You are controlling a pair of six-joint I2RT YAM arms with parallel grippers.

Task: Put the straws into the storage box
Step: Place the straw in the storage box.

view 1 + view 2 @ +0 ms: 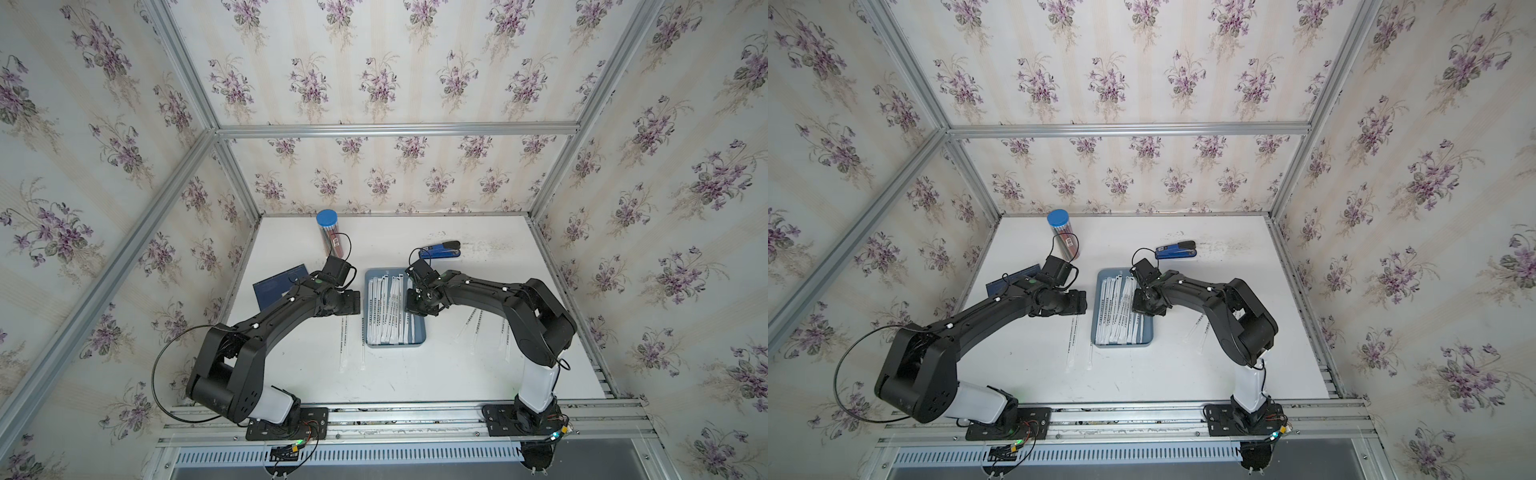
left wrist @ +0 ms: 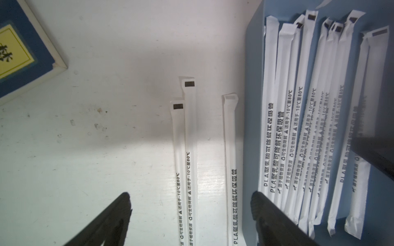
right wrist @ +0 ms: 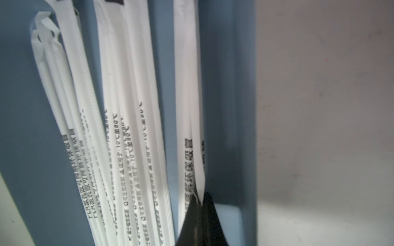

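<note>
The straws (image 1: 388, 309) lie mostly lengthwise and side by side in the storage box (image 1: 419, 332), printed lettering up. The right gripper (image 3: 199, 199) is down inside the box, close to the long wall on the right arm's side. Its fingers (image 3: 211, 217) are clenched on the wrapper of the straw nearest that wall. The rest of the bundle lies on the far side of that straw, away from the wall. The left gripper (image 2: 190, 197) hangs over the table (image 2: 106, 127) just outside the box's other long wall, with its fingers (image 2: 268, 213) spread wide and grasping nothing. Three of the straws lie on the table between those fingers: two touching each other, and a third apart from the pair and just beside the box's wall. One left fingertip is over bare table, while the other overlaps the box's rim. Ahead of the left fingers, on their outer side, lies a dark blue notebook (image 2: 19, 53). More straws lie on the table outside the wall next to the right fingers, partly under the right arm. Beyond the right fingertips, past the box's far end, is a blue stapler (image 1: 440, 249). A clear blue-capped tube (image 1: 328, 232) is beyond the left fingertips.
</note>
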